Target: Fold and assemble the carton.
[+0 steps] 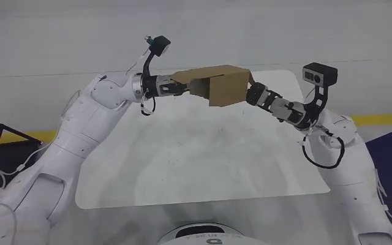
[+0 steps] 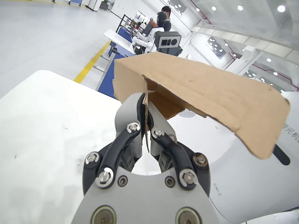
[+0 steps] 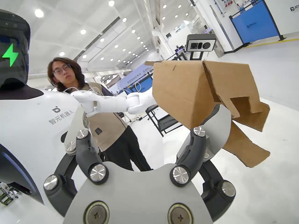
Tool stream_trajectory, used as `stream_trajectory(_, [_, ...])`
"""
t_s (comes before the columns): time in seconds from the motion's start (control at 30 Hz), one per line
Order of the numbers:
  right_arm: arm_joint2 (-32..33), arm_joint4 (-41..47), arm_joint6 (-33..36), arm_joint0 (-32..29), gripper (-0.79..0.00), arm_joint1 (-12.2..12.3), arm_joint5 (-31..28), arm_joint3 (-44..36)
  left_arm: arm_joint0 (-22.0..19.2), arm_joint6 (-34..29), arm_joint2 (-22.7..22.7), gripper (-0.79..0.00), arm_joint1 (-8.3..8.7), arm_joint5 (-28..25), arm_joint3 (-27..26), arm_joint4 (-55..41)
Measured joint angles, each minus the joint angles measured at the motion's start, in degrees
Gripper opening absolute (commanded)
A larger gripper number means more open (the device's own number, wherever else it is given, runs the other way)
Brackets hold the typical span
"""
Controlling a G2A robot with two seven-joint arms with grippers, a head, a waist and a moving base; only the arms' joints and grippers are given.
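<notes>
A brown cardboard carton (image 1: 223, 84) hangs partly folded in the air over the far edge of the white table (image 1: 202, 159), between my two arms. My left gripper (image 2: 145, 108) is shut on the thin edge of one carton (image 2: 198, 89) flap, and in the top view the left gripper (image 1: 184, 87) meets the carton's left end. My right gripper (image 3: 144, 127) is open at the carton's (image 3: 182, 94) other end. One of its fingers (image 3: 218, 122) lies against the carton's lower corner, beside loose notched flaps. Seen from above, the right gripper (image 1: 252, 95) touches the right end.
The white table (image 2: 46, 117) has rounded corners and a bare top under the carton. A yellow line (image 1: 370, 119) runs along the floor on the table's left and right sides. Blue-panelled benches (image 2: 109, 71) stand beyond the table edge.
</notes>
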Motion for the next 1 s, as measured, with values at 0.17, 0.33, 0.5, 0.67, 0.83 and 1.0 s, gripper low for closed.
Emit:
stream_trajectory(0.17, [-0.2,-1.8,-1.9,0.9,0.0,-0.2,-1.1,1.4,0.4,-2.9,0.0,-0.785,-0.26,-0.1,0.4,-1.9])
stream_trajectory(0.33, [-0.1,-1.7,-1.7,1.6,0.0,-0.2,-2.3,2.2,1.0,-4.8,0.0,-0.785,-0.54,-0.4,-0.1,-4.7])
stream_trajectory(0.5, [-1.2,-1.1,-2.0,2.1,0.0,0.0,-2.6,1.8,1.5,-5.7,0.1,-0.785,-0.79,0.2,-0.8,-6.2])
stream_trajectory(0.67, [-2.8,2.1,-0.5,1.8,0.0,0.5,-1.1,0.1,2.1,-5.8,0.1,-0.785,-0.99,0.2,-1.2,-6.6])
stream_trajectory(0.83, [-2.9,8.2,1.0,1.2,-0.04,1.2,0.4,-0.7,2.5,-5.8,0.0,-0.785,-1.19,0.3,-1.5,-6.7])
stream_trajectory(1.0, [-1.5,14.3,2.8,0.3,-0.166,1.8,2.2,-1.1,2.6,-6.2,0.0,-0.785,-1.48,0.7,-1.8,-5.8])
